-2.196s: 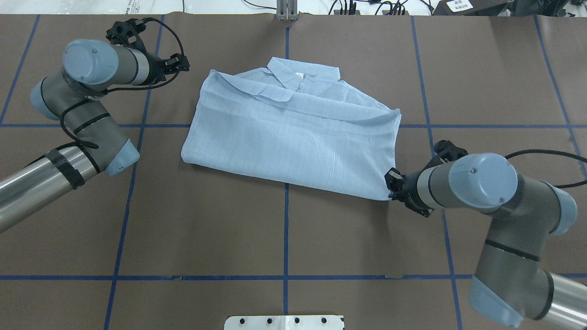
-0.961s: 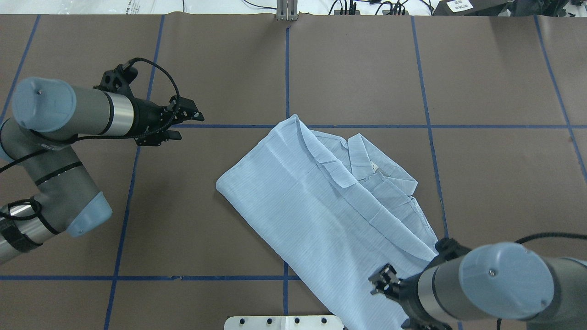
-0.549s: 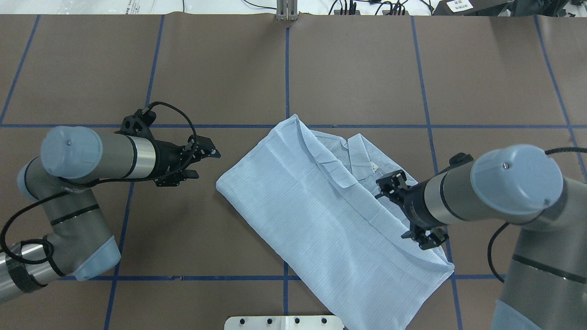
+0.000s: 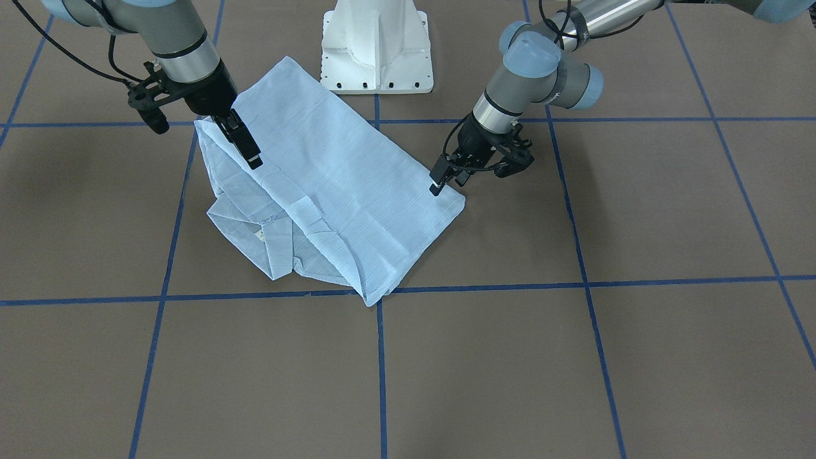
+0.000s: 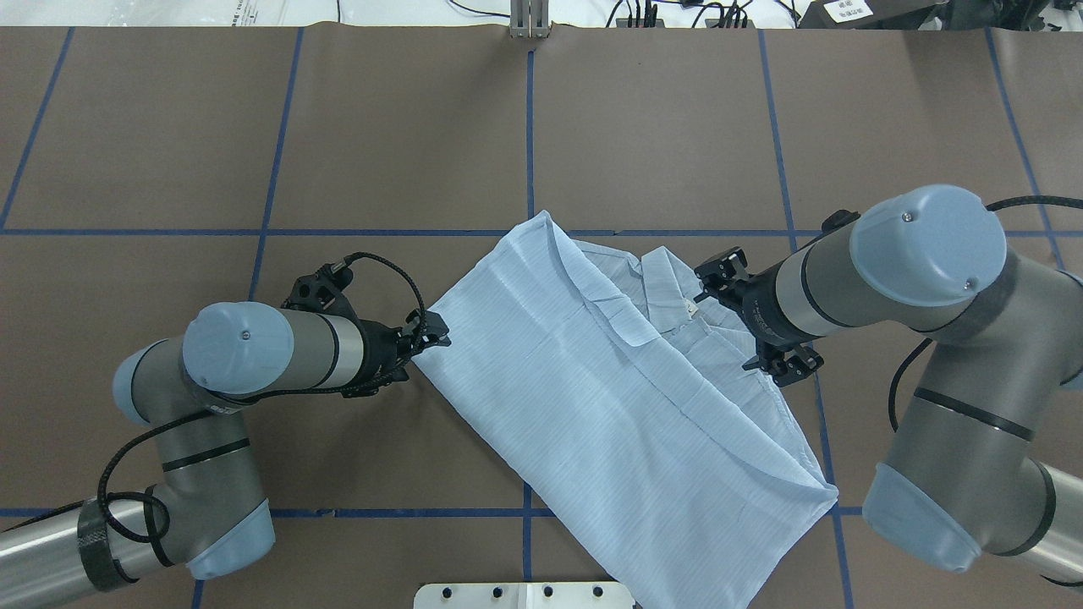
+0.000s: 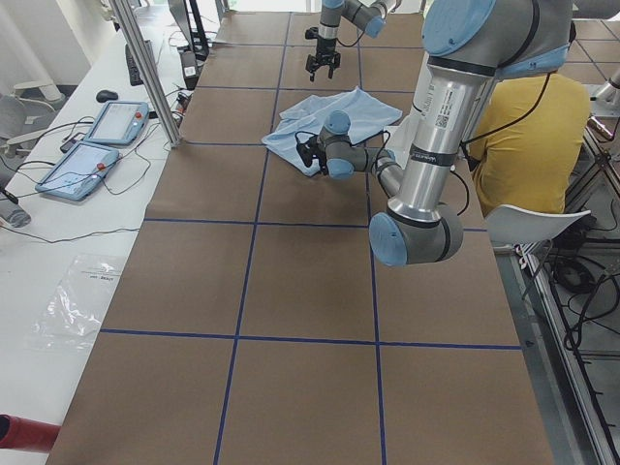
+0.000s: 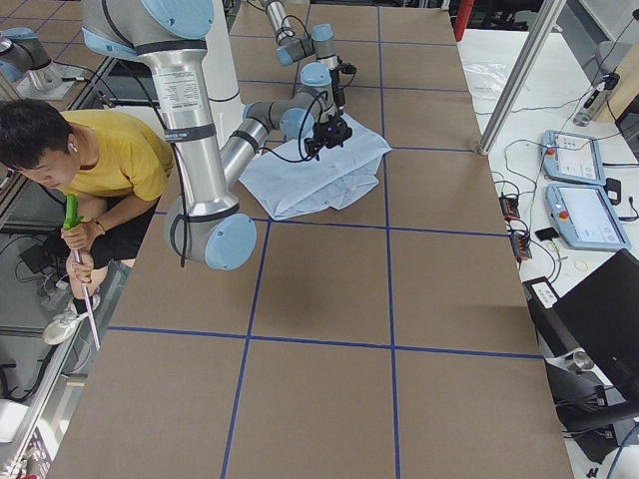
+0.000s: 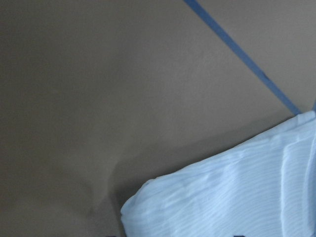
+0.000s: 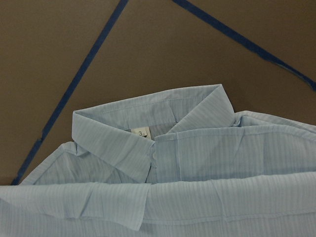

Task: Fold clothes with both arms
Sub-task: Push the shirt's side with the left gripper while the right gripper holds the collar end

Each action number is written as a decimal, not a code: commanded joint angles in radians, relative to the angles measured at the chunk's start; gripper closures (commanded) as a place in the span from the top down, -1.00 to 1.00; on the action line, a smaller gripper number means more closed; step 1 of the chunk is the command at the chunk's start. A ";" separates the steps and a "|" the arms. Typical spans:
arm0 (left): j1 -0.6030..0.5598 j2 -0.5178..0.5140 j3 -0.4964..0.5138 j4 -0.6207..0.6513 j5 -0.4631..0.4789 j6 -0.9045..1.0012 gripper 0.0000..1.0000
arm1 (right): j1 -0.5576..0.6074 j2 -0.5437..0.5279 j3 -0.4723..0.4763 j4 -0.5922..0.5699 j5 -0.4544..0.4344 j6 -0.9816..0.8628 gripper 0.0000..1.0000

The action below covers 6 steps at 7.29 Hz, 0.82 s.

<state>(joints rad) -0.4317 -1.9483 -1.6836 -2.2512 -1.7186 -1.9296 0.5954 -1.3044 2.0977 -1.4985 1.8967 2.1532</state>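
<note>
Black fingers of the left gripper (image 4: 447,184) stand apart with nothing between them, and one fingertip comes down right at the edge of the shirt (image 4: 331,166), beside the corner on the robot's left. Whether it touches the cloth cannot be told. The left wrist view shows only that rounded corner lying on the brown table cover (image 4: 574,357), with no fingers in sight. The right gripper (image 5: 751,320) is spread wide and carries nothing. It hangs over the shirt's collar end on the robot's right, and contact with the fabric cannot be judged there either. Its wrist view looks straight at the collar (image 9: 197,106), which is folded over on itself with only one point showing. Inside the collar sits a small white tag (image 9: 141,132) on which a "3" can be read; the mark after it is too small to make out. The shirt is light blue with fine stripes, folded into a long rectangle and laid diagonally across the blue tape lines (image 4: 586,284). Its end nearest the robot lies just beside the white pedestal (image 4: 376,44), and the collar side is turned away from the robot. The left arm (image 6: 441,116) carries a strip of print along its silver tube, too small to read
</note>
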 commanded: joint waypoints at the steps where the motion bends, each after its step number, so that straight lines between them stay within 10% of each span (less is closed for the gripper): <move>1: 0.007 -0.003 0.016 0.004 0.025 0.001 -0.76 | 0.001 0.002 -0.021 0.003 0.001 -0.003 1.00; 6: -0.203 -0.164 0.227 -0.010 0.040 0.234 -1.00 | 0.000 0.004 -0.019 0.062 0.002 -0.001 1.00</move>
<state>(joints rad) -0.5604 -2.0162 -1.5699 -2.2555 -1.6773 -1.7477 0.5949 -1.3005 2.0796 -1.4694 1.9002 2.1505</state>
